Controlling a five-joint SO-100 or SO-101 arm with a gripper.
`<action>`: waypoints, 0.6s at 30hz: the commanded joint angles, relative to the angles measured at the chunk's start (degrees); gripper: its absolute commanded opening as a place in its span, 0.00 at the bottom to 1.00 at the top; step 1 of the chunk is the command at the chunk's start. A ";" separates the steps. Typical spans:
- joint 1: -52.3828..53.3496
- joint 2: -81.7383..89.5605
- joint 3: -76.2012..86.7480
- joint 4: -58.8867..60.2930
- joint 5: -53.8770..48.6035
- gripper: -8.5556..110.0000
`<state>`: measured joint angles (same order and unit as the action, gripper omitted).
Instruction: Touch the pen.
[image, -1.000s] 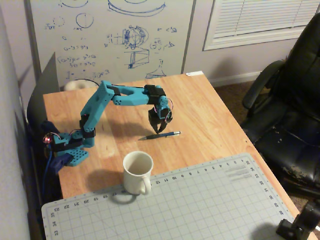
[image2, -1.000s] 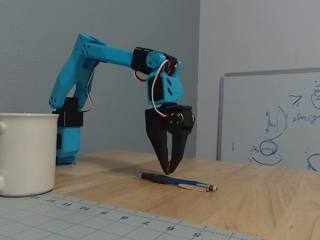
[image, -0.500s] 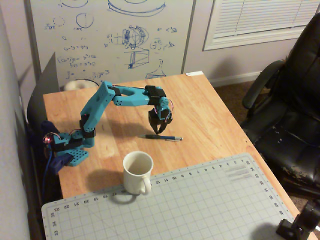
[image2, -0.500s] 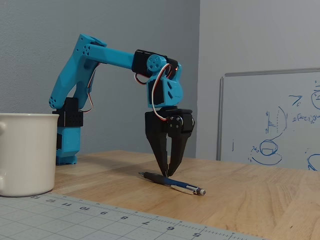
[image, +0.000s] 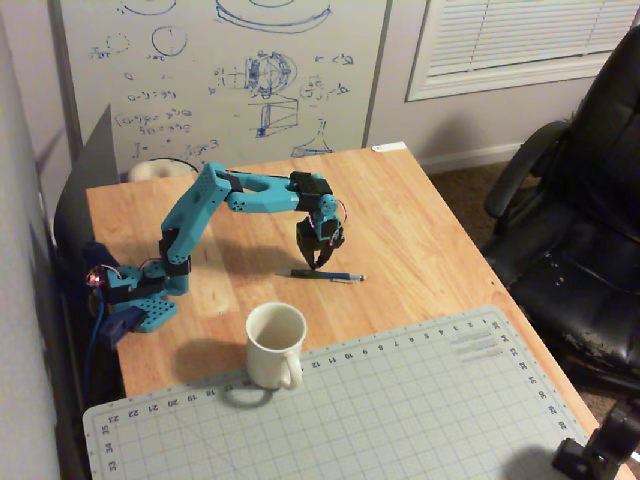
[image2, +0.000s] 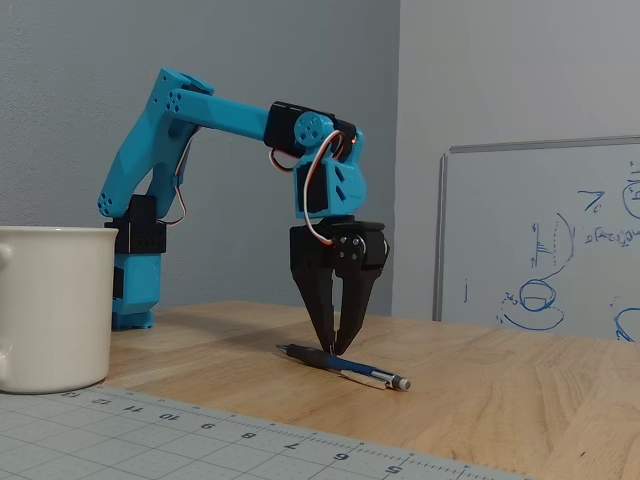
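Note:
The pen (image: 330, 275) is thin and dark with a small silvery end. It lies flat on the wooden table (image: 430, 240), in front of the arm, and also shows in the fixed view (image2: 365, 373). My blue arm reaches over it with the black gripper (image: 315, 266) pointing straight down. In the fixed view the gripper (image2: 334, 350) has its jaws drawn together to a narrow V. The fingertips (image2: 325, 340) rest at the pen's dark end and appear to touch it.
A white mug (image: 275, 340) stands in front of the arm on the edge of a grey cutting mat (image: 400, 400); the mug also shows at the left of the fixed view (image2: 55, 305). A whiteboard (image: 220, 70) stands behind the table. A black office chair (image: 580, 230) is at the right.

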<state>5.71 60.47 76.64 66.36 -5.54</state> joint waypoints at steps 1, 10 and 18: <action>0.53 1.85 -4.66 -0.53 0.53 0.08; 0.53 1.93 -4.66 -0.53 0.53 0.08; 0.53 1.93 -4.66 -0.53 0.09 0.08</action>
<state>5.71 60.38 76.64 66.36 -5.54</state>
